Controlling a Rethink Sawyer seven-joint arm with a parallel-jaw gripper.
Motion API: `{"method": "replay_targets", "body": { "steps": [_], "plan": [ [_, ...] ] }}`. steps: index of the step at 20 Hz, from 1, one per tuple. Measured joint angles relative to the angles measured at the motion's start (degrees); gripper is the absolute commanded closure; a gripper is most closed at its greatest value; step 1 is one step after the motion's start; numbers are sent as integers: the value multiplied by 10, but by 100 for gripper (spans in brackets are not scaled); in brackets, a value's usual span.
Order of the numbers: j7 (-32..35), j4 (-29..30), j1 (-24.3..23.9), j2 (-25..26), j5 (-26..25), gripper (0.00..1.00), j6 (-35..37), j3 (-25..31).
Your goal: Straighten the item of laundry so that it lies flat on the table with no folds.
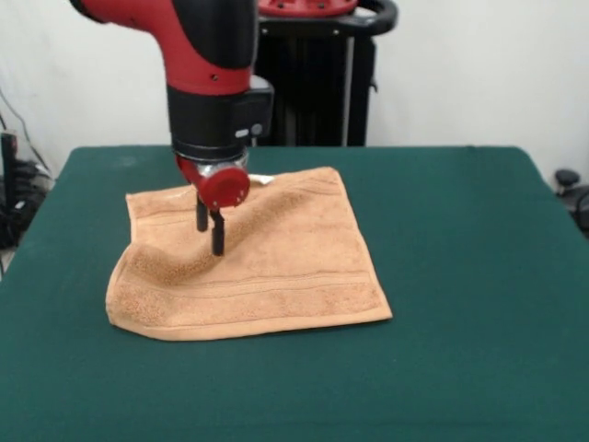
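The light orange-tan towel (294, 262) lies on the dark green table (469, 304), left of the middle. Its right part is flat, with band stripes near the front and back edges. Its left part is raised in a ridge that runs from the left edge past my gripper (210, 235) to the far edge. The gripper hangs straight down from the red and black arm over the towel's left-centre. Its two black fingers are wide open above the ridge and do not pinch the cloth. A small white tag (262, 180) shows at the towel's far edge.
The robot's black pedestal (313, 83) stands behind the table's far edge. Dark gear sits off the table at the left (14, 184) and right (571, 189) edges. Green table surface lies open right of and in front of the towel.
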Motion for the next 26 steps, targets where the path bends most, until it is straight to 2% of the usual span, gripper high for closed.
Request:
{"method": "replay_targets", "body": {
  "steps": [5,9,21,26],
  "plan": [
    [0,27,-5,4,0,0,-34,33],
    [0,43,11,4,2,0,-50,46],
    [0,53,96,9,61,0,-90,43],
    [0,50,134,29,87,0,-105,34]
  ]
}}
